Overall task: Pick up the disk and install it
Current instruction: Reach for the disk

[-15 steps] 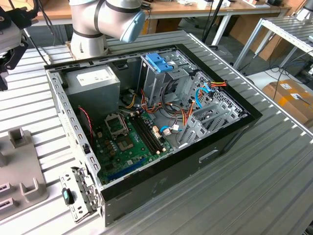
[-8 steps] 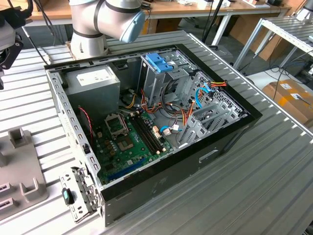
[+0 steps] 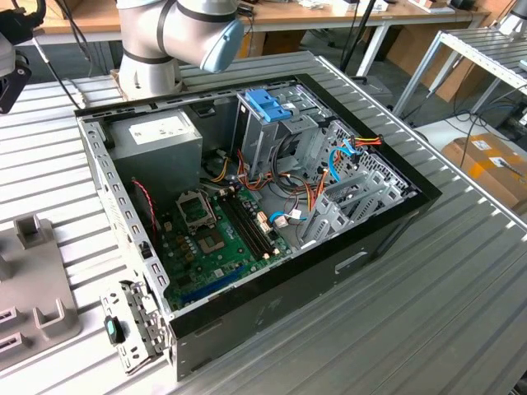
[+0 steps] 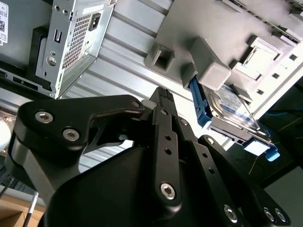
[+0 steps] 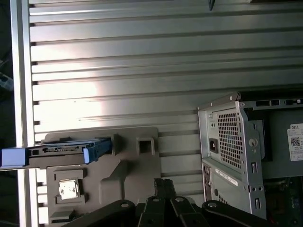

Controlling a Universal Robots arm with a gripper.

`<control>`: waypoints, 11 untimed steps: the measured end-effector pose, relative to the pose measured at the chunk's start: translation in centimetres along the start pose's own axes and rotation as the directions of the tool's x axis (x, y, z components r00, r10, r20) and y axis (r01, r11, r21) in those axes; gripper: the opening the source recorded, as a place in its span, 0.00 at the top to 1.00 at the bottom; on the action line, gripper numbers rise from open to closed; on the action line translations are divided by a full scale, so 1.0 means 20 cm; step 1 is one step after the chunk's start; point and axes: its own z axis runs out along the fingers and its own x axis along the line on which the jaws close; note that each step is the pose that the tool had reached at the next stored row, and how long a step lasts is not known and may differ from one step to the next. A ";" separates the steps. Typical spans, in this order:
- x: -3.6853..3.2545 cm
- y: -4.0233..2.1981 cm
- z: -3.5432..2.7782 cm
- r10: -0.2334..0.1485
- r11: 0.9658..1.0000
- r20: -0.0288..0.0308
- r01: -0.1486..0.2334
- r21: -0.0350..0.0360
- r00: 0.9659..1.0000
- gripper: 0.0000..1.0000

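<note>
The disk [image 5: 61, 151] stands on edge in a slot of a grey holder [image 5: 132, 163] on the ribbed table, its light blue rails along the sides. In the second wrist view the disk [image 4: 232, 111] shows its white and blue label. My gripper [image 4: 162, 94] hangs above the table, between the holder and the rear of the open computer case [image 5: 236, 142], and is apart from the disk. Its fingers [image 5: 164, 184] are shut together with nothing between them. Inside the case, the metal drive cage [image 3: 268, 132] carries a blue latch on top.
The case [image 3: 263, 206] lies open on the table with motherboard, cables and a grey power supply [image 3: 156, 136] exposed. The grey holder [image 3: 33, 280] sits at the exterior view's left and also holds a small square chip [image 5: 68, 189]. Benches and a cardboard box [image 3: 490, 164] stand beyond the table.
</note>
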 end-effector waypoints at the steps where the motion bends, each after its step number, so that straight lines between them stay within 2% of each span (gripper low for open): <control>1: 0.000 0.000 0.000 0.000 1.000 0.000 0.000 0.000 1.000 0.89; 8: 0.004 0.001 0.000 0.000 1.000 0.000 0.000 0.000 1.000 0.89; 11: 0.025 0.000 0.000 0.000 1.000 0.000 0.000 0.000 1.000 0.89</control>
